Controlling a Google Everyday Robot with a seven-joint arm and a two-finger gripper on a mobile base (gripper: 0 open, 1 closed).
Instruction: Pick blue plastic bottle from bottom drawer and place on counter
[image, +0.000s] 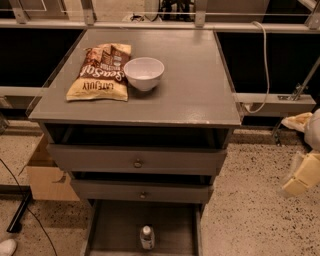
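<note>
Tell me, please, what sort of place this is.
Likely a robot test lab or workshop: a grey cabinet on a speckled floor, loose cables along rails behind, and a cardboard box beside it. The claw hangs at the right edge, beside the cabinet.

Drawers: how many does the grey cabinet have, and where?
3. Top drawer under the counter, middle drawer below it, bottom drawer pulled out, holding the blue plastic bottle. The gripper is at the right edge.
</note>
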